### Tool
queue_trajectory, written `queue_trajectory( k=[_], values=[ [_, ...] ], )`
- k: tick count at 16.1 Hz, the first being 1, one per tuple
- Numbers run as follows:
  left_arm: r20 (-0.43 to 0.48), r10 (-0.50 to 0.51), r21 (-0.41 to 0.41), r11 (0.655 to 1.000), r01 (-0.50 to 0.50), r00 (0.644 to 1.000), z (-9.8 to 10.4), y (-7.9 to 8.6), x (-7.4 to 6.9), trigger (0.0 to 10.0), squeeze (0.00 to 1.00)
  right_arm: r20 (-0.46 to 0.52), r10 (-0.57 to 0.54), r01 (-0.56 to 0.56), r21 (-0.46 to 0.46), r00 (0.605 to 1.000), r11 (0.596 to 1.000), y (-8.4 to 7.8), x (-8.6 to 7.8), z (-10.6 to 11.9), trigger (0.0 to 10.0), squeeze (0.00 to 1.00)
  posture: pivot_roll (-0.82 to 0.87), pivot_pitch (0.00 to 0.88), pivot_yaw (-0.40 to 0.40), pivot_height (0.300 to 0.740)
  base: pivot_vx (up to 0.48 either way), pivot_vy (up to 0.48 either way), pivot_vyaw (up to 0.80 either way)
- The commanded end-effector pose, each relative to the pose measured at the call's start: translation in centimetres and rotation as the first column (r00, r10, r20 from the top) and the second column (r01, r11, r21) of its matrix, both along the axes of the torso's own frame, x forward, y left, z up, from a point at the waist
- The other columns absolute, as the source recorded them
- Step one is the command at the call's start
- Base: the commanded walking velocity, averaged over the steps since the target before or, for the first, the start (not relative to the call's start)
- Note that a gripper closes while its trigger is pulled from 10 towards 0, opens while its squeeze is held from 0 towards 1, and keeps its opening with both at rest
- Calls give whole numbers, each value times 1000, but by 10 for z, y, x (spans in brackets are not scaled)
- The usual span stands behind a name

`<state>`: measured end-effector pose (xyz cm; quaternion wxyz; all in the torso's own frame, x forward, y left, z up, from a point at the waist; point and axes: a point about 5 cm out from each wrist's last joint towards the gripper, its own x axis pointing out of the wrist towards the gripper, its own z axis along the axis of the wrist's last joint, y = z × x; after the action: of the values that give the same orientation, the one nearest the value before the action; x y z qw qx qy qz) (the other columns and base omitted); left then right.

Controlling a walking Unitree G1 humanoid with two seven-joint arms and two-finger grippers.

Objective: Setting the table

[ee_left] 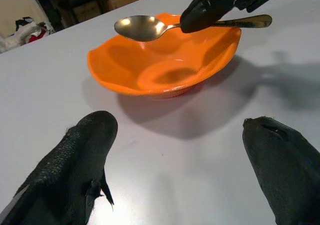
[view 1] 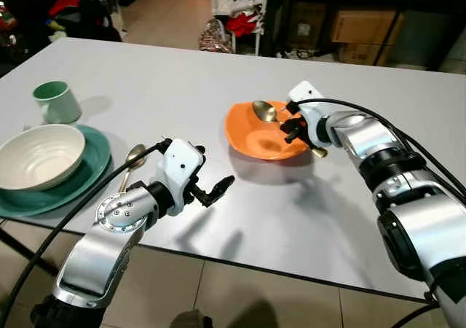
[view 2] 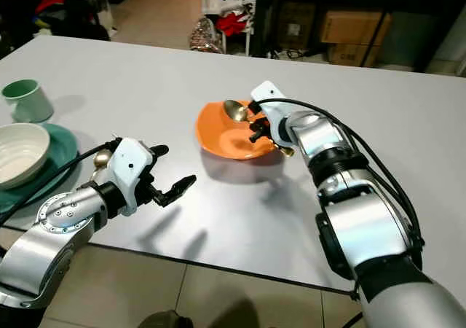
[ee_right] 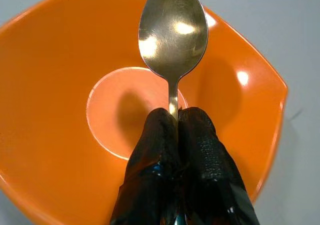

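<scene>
Left eye view: a wide, pale grey tabletop [view 1: 182, 87] is stretching across the room, carrying every piece of the place setting. On the robot's left, a round teal ceramic plate [view 1: 95, 169] is sitting near the table's front edge, bearing a ribbed cream ceramic bowl [view 1: 38, 154] on top of it. Just beside that plate's right rim, a second metal spoon [view 1: 131, 159] is lying flat on the table. Beyond the plate, a small mint-green cup [view 1: 57, 101] is standing upright, apart from it.

Near the table's middle, a glossy orange bowl with a wavy rim [view 1: 263, 131] is resting on the surface and casting a shadow toward the front edge. The right gripper [view 1: 293, 126] is reaching over this bowl from the robot's right, its two black fingers [ee_right: 202, 150] pressing together on the handle of a gold-toned metal spoon [ee_right: 172, 35]. The spoon's head is hanging above the bowl's hollow, clear of its floor, as the right wrist view is showing.

The left gripper [view 1: 200, 175] is hovering low over bare tabletop between the teal plate and the orange bowl, its fingers [ee_left: 75, 165] spreading wide apart and holding nothing.
</scene>
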<state>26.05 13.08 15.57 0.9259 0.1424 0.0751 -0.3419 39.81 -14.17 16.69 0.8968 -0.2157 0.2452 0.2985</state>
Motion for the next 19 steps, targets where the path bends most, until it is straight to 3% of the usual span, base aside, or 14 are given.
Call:
queue_trajectory(
  k=[1,3,4,5,7,9,12,13,15,17,18,19],
  values=[
    [7,-15,7,1000,15,1000,3,-2,-1,10000,0,19,9,-8,-27,1000,1000,3,3,5,10000,0,118,0,38,740,0,0,0],
    [8,-10,8,1000,10,1000,3,-3,-2,10000,0,25,-19,20,-46,1000,999,3,4,3,10000,0,122,0,33,740,0,0,0],
    [5,-12,8,1000,12,1000,4,-3,-2,10000,0,23,-28,29,-52,999,998,2,4,3,10000,220,124,0,32,740,0,0,0],
    [4,-14,8,1000,13,1000,4,-3,-3,10000,0,23,-30,31,-52,999,998,1,5,3,10000,514,123,0,32,740,0,0,0],
    [1,-19,8,1000,19,1000,3,-3,-3,10000,0,22,-36,37,-52,999,998,1,5,3,10000,906,123,0,32,740,0,0,0],
    [-4,-25,9,1000,25,1000,3,-4,-3,10000,0,22,-38,39,-51,999,998,1,5,3,10000,910,117,0,37,740,0,0,0],
    [-10,-6,19,1000,7,1000,2,-1,-1,10000,0,58,-33,33,0,998,999,1,9,15,10000,1000,113,0,43,740,0,0,0],
    [-10,-4,19,1000,4,1000,2,0,-1,10000,0,88,-28,27,12,996,1000,0,11,24,10000,1000,113,0,40,740,0,0,0],
    [-5,34,24,999,-33,999,1,4,0,10000,0,206,-53,22,147,977,989,-7,15,50,10000,1000,110,0,32,740,0,0,0],
    [-2,47,28,999,-47,999,1,6,0,10000,0,256,-72,26,181,964,983,-8,16,56,10000,1000,108,0,32,740,0,0,0],
    [34,151,14,988,-151,988,3,15,5,10000,0,416,-197,28,378,888,925,-7,6,73,10000,1000,96,0,43,740,0,0,0],
    [51,241,-22,971,-240,969,6,22,8,10000,0,524,-268,-8,465,809,885,-5,-22,78,10000,1000,88,0,56,740,0,0,800]
  ],
)
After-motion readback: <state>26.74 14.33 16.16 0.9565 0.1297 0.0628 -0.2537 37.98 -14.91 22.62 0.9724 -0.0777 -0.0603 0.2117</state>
